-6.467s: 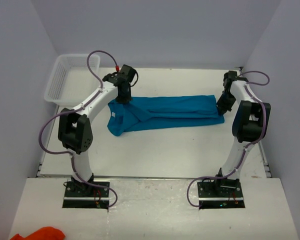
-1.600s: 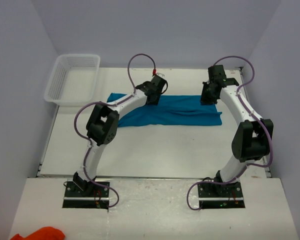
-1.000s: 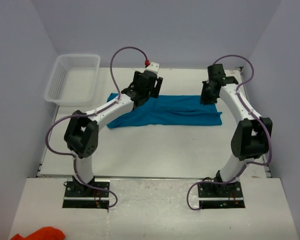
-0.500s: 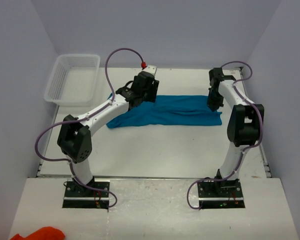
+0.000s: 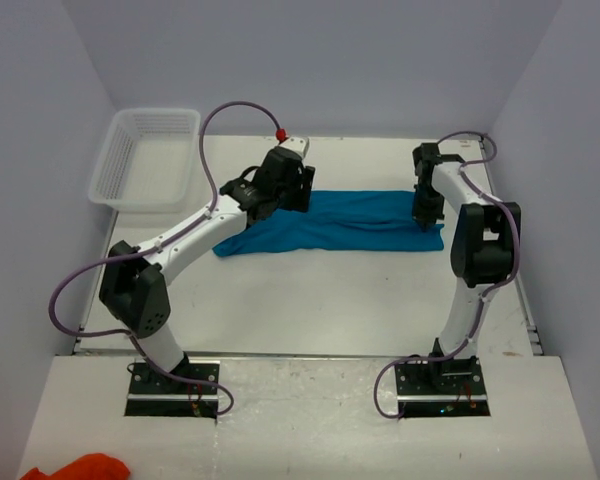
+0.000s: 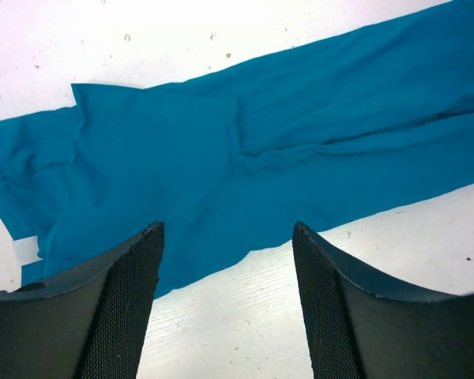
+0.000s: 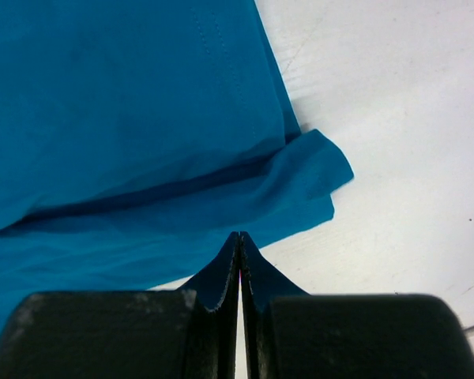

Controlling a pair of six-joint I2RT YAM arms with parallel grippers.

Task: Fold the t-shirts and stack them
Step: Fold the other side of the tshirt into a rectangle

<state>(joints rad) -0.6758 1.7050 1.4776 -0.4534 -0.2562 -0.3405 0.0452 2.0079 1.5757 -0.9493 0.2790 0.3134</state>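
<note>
The t-shirt [image 5: 330, 220] lay flat on the white bench [image 5: 310, 290], laid lengthwise into a long narrow band running left to right across the far half of the surface. Its left end was the wider and more rumpled; the left wrist view showed a sleeve and a small pale neck label [image 6: 24, 251] there. The right end finished in a squared hem with one corner flap lying out onto the bare bench. The left hand [image 6: 227, 237] hung above the left half of the garment, fingers well apart, nothing between them and no contact with the cloth visible. The right hand [image 7: 239, 237] was down at the right end of the garment, at its near hem, fingers pressed fully together. Their tips met right at the edge of the fabric, but it could not be determined whether any cloth was pinched between them. A white mesh basket [image 5: 145, 150] stood at the far left corner of the bench, well apart from the garment. An orange cloth [image 5: 75, 467] lay on the near ledge, left of the left arm's base.
</note>
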